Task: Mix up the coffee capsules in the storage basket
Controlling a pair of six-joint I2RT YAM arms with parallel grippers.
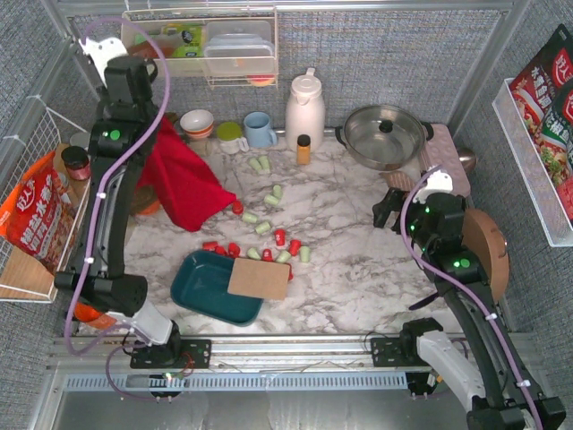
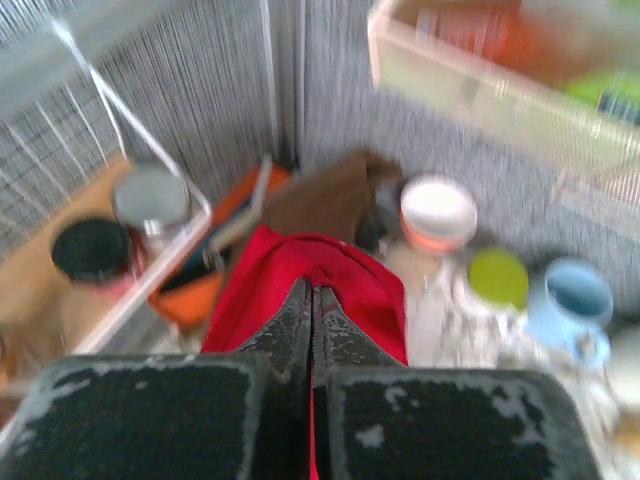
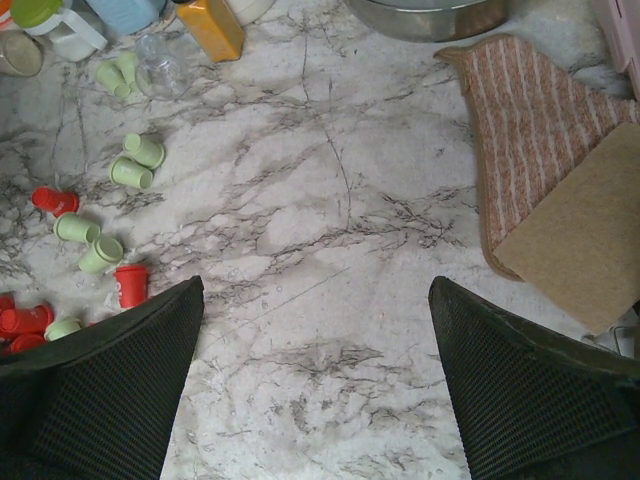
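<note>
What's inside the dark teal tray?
The part of the storage basket you can see is bare. A brown card covers its right end, so anything under it is hidden. The visible coffee capsules lie outside it.

I count nine pale green coffee capsules (image 1: 263,227) and about eight red coffee capsules (image 1: 279,236). There is one teal storage basket (image 1: 201,285), one brown card (image 1: 260,279), one red cloth (image 1: 183,184), one blue mug (image 1: 260,130), one white jug (image 1: 304,109), one lidded pan (image 1: 385,134) and one small orange bottle (image 1: 303,149).
</note>
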